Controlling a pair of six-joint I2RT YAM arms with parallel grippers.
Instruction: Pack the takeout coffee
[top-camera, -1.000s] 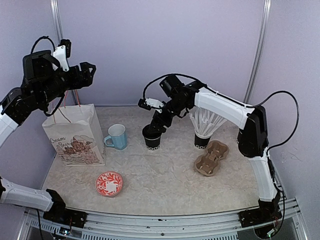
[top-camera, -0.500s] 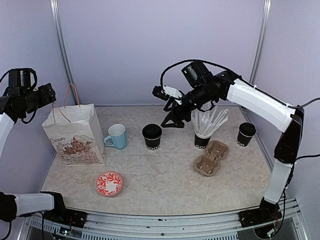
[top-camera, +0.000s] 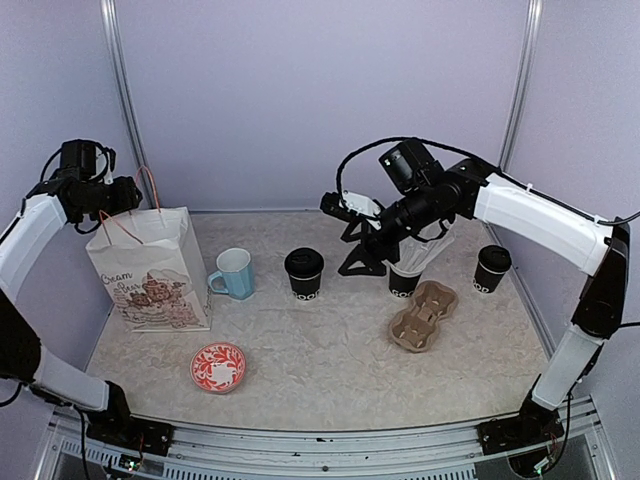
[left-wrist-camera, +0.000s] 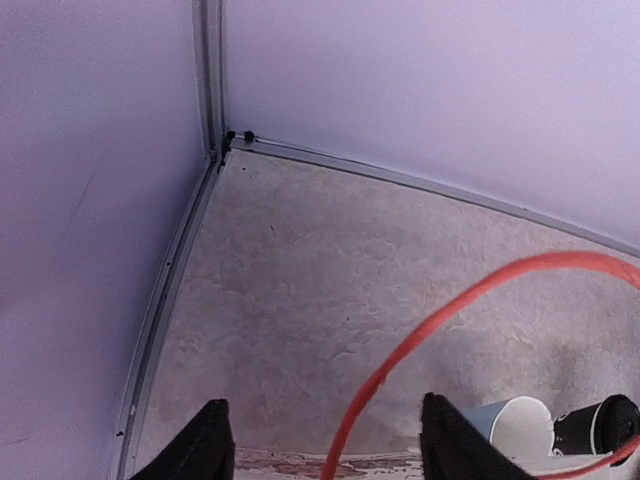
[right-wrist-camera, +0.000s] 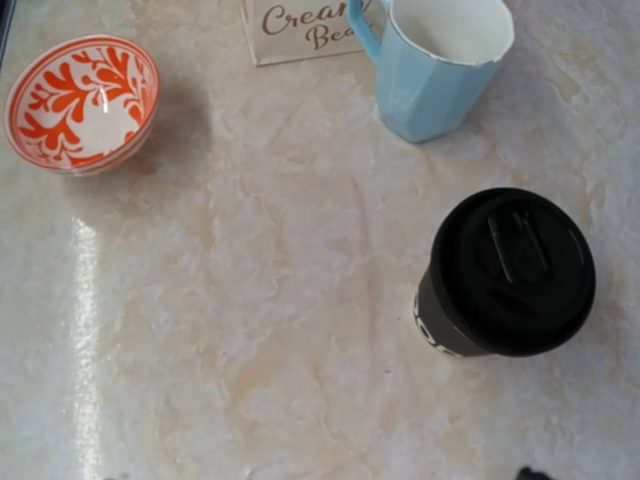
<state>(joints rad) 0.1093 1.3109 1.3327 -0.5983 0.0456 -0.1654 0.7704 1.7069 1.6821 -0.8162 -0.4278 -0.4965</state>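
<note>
A small black lidded coffee cup (top-camera: 304, 270) with white lettering stands mid-table; it also shows in the right wrist view (right-wrist-camera: 505, 270). A second like lidded cup (top-camera: 492, 267) stands at the far right. My right gripper (top-camera: 362, 264) is open and empty, well above the table just right of the middle cup, not touching it. Its fingertips barely show in the wrist view. My left gripper (top-camera: 130, 194) is open at the top of the paper bag (top-camera: 150, 270). The bag's red handle (left-wrist-camera: 420, 340) runs between its fingers (left-wrist-camera: 200, 450) without being gripped.
A light blue mug (top-camera: 235, 272) stands between the bag and the middle cup. A red patterned bowl (top-camera: 218, 366) lies near the front left. A black cup of white straws (top-camera: 404, 282) is partly behind my right arm. A cardboard cup carrier (top-camera: 422, 316) lies in front of it.
My right gripper has left the middle cup, risen and moved to its right, open. The right arm's move uncovered the second cup. My left gripper has swung from above the bag down to its handle.
</note>
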